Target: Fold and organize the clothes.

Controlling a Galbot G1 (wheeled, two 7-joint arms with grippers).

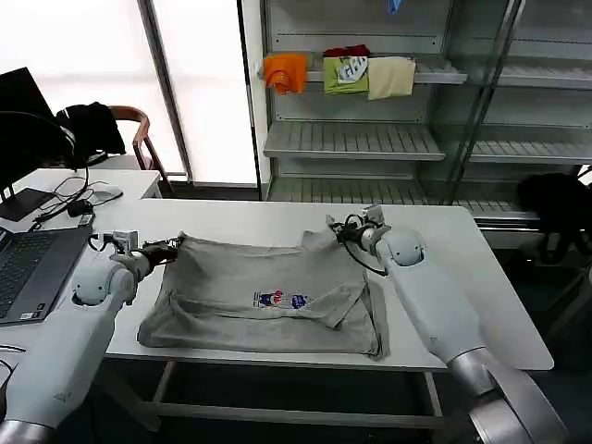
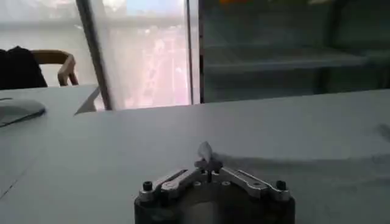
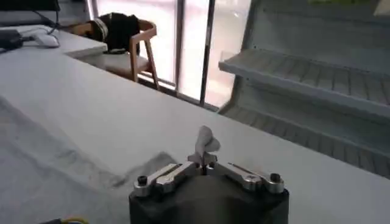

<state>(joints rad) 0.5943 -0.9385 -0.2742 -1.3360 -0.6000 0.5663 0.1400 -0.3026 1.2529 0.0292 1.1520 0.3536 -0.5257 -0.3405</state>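
Observation:
The light grey shirt lies spread on the white table, its small coloured print facing up and one sleeve folded inward. My left gripper is shut on the shirt's far left corner. My right gripper is shut on the far right corner near the collar. A pinch of grey cloth pokes out between the left gripper's closed jaws in the left wrist view. In the right wrist view a grey tuft sticks up from the right gripper.
A laptop and cables sit on the desk at the left. Behind the table stand metal shelves holding small orange, green and cream garments. A chair with a black garment is at the back left.

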